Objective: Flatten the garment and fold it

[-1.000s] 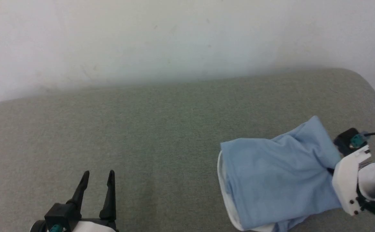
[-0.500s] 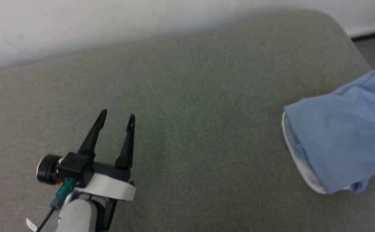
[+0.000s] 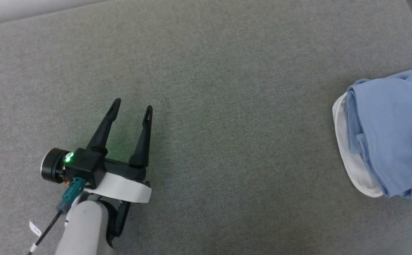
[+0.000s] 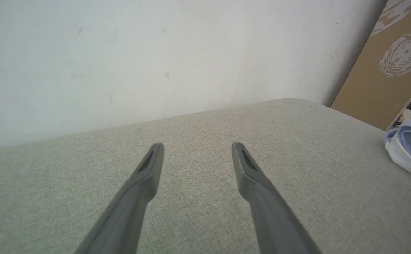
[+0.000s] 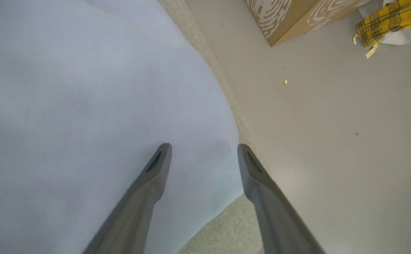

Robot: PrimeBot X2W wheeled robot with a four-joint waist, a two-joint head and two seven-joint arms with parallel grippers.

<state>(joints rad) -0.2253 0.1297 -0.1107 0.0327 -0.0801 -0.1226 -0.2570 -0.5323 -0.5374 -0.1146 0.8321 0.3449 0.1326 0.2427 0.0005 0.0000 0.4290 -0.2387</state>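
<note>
The light blue garment lies folded at the right edge of the head view on the grey-green padded table, its white collar edge toward the left. My left gripper stands open over bare table far to the garment's left, nothing between its fingers. The left wrist view catches the garment at its far right. My right gripper is open just above the garment, near the table's edge, with nothing between its fingers.
Beyond the table's right edge lies pale floor, with a brown patterned cardboard box and a yellow plaid cloth on it. A white wall runs behind the table.
The head camera has swung down, so most of the wall has slid out of the top, and the garment has been moved right over the table to the right edge. The right arm has left the head view.
</note>
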